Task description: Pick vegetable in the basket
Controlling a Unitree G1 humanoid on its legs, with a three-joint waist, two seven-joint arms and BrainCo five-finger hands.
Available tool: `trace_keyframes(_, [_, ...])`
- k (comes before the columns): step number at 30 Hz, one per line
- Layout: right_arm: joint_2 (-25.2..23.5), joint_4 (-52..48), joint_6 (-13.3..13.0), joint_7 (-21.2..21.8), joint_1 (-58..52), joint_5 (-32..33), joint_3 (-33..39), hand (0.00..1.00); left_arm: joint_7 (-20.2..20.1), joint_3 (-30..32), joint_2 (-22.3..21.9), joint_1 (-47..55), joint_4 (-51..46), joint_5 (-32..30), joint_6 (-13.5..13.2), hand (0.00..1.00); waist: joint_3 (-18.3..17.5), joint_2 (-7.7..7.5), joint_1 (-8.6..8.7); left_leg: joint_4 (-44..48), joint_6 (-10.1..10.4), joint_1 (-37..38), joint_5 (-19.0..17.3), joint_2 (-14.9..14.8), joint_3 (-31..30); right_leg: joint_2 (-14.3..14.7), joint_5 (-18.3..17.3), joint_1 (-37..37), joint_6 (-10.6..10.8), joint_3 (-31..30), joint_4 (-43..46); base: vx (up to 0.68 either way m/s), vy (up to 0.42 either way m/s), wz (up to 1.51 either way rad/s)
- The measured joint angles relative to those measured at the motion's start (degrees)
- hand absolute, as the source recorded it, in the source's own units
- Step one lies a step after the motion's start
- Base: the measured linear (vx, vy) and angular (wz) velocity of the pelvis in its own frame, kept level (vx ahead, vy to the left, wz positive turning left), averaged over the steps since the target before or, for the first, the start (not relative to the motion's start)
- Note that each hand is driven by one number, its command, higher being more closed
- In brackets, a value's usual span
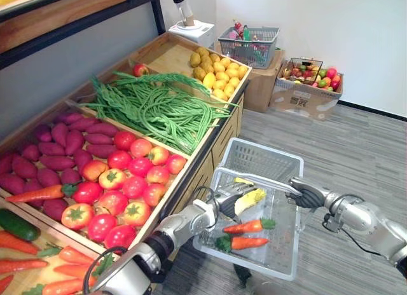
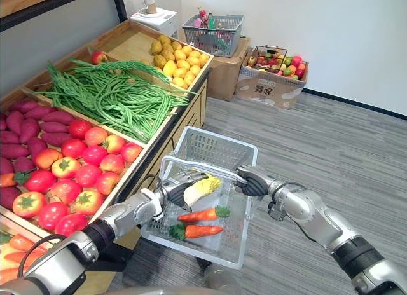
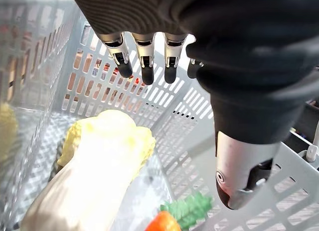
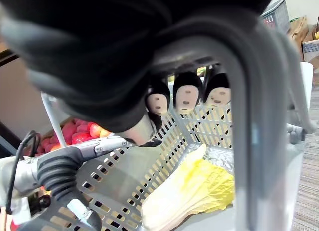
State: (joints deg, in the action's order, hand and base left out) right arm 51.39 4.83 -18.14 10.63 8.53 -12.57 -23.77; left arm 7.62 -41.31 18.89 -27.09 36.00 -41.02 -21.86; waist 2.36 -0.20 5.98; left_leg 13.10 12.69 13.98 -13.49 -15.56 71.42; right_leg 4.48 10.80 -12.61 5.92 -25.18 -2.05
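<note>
- Wooden produce stand (image 1: pixel 168 53) on the grey plank floor (image 1: pixel 356 142), just left of the basket (image 1: pixel 264 158).
- Basket: the curled fingers of the right hand (image 1: pixel 305 194) wrap its handle (image 2: pixel 203 163).
- Left hand (image 1: pixel 229 198): inside the basket, fingers straight, grasping nothing.
- Pale cabbage (image 1: pixel 250 199): in the basket beneath the left hand, long axis slanted, leafy yellow end toward the handle.
- Two carrots (image 1: pixel 245 243): beside it, on the basket's bottom.

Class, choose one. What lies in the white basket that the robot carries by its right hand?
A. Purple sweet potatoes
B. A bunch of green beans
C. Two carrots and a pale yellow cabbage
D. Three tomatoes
C: the basket, whose handle the right hand grips, holds two carrots and a pale yellow cabbage, which lies next to the open left hand.
</note>
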Motion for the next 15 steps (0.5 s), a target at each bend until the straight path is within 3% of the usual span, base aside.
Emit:
trace_keyframes(6, [-6.4, 6.69, 1.33, -1.03, -6.05, -3.78, 8.01, 1.0, -0.14, 0.15, 1.77, 0.17, -12.58, 3.86, -0.13, 0.0, 0.55, -0.89, -1.62, -0.04, -1.18, -2.88, 0.41, -0.09, -6.39, -2.71, -0.46, 0.7, -0.08, 5.9, 0.01, -0.1, -0.082, 0.54])
trace_keyframes(15, [-18.95, 19.32, 6.74, -4.5, -12.86, -12.29, 21.99, 1.0, -1.46, 1.77, 4.36, 7.44, -33.39, 13.44, -1.83, 0.0, 0.32, -1.77, -4.74, -0.09, -4.26, -8.59, 1.08, 0.74, -19.98, -7.84, -1.82, 3.13, 0.13, 17.93, 0.18, -0.1, -0.03, 0.69])
